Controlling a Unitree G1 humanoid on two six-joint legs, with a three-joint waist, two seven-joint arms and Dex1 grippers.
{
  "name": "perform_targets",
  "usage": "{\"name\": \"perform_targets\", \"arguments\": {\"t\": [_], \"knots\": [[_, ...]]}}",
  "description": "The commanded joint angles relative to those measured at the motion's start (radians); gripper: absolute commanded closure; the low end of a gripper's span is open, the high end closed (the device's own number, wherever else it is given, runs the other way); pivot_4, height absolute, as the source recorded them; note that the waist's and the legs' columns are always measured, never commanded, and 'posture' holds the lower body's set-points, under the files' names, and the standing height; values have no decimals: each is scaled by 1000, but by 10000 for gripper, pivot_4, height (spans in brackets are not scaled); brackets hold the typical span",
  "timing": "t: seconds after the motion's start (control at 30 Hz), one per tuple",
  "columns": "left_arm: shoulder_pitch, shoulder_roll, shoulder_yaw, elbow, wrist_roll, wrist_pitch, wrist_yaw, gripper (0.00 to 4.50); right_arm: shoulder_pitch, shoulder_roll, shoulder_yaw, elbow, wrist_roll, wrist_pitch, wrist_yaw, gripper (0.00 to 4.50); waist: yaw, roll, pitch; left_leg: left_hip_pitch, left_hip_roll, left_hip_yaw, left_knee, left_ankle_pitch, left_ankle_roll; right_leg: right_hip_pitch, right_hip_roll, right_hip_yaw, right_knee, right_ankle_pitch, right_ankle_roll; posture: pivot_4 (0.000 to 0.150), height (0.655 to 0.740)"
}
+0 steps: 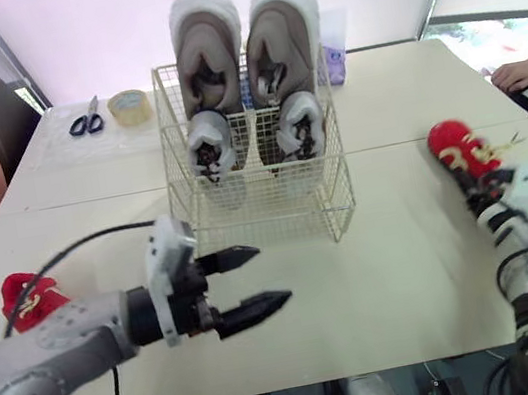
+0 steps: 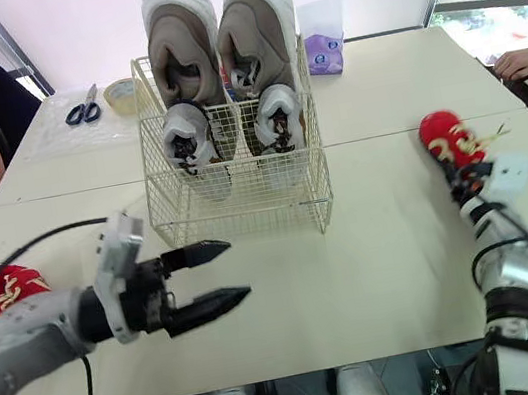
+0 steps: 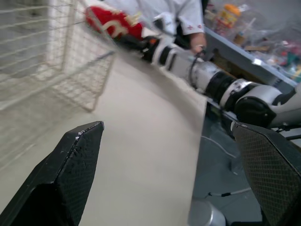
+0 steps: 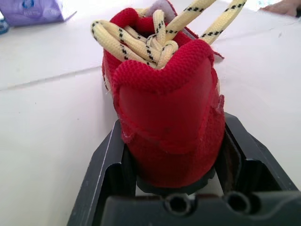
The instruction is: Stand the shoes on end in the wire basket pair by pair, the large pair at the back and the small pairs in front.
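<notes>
On pale counter (image 1: 397,266) before bright blinds, found right end effector (image 4: 175,165) closed on the heel of red shoe (image 4: 169,108), black fingers (image 4: 106,160) pressed to either side low by the sole, yellow laces loose on top. Found left end effector (image 1: 269,276) wide open and empty, hovering over the counter just in front of wire basket (image 1: 278,217). Noted second red shoe (image 1: 27,298) lying beside the left forearm, well apart from its mate. Confirmed large pair (image 1: 208,45) on end at the back of the basket and small grey pair (image 1: 212,145) on end directly ahead of it, toes up by the look; judged the front strip free. Judged the step in hand to be carrying the gripped red shoe to that strip. Recommend lifting clear of the counter before travelling, given the low hold on the heel and the risk of the toe drooping. Recommend turning the wrist to raise the toe, entering from above, and settling into the right half, leaving the left half for the mate. Watch the loose laces against the wire rim. Advise drawing the open left end effector aside from the basket front to avoid crossing arms. Noted scissors (image 1: 86,121) and tape roll (image 1: 130,106) left of the basket and tissue pack (image 2: 325,50) at its back right, plus a person's hand (image 1: 517,72) at the far right edge, near the lift-off point.
</notes>
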Motion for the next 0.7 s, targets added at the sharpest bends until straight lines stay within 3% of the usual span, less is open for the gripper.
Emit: {"name": "perform_targets", "arguments": {"t": [0.03, 0.2, 0.3, 0.37, 0.6, 0.7], "knots": [[-92, 48, 89, 99, -117, -5, -8, 0, -267, -186, -11, -74, 87, -7, 212, 27383, -6, 6, 1, -1, -1, 2, 0, 0, 1, -3, 0, 3, 2, 1, 2, 1500, 7357], [-201, 178, 192, 371, -153, 79, -132, 0, -625, -449, 197, -76, 169, 299, 779, 27383, -5, -10, 1, 6, 1, -1, -19, 5, -8, -3, 9, 4, -1, -2, 0, 1500, 7357], [-282, 217, 214, 514, -125, 97, -182, 0, -704, -501, 266, -207, 286, 508, 1007, 27383, -2, -12, 2, 4, 4, -2, -20, 7, -13, -6, 12, 3, -1, -5, -5, 1500, 7357], [-326, 213, 204, 543, -125, 112, -195, 0, -695, -490, 294, -309, 334, 548, 1102, 27383, 0, -12, 2, 4, 4, -2, -21, 6, -14, -6, 10, 3, -1, -5, -5, 1500, 7357], [-397, 113, 115, 479, -437, 162, -59, 0, -678, -294, 384, -495, 325, 492, 1128, 27383, 0, -18, 3, 3, 2, 1, -16, 6, -14, -4, 2, 4, 0, -3, 1, 1500, 7357], [-390, 89, 90, 432, -500, 146, 6, 0, -665, -260, 395, -538, 334, 495, 1135, 27383, 7, -20, 3, 3, 1, 0, -15, 7, -15, -4, 0, 4, 1, -3, 1, 1500, 7357]]}}
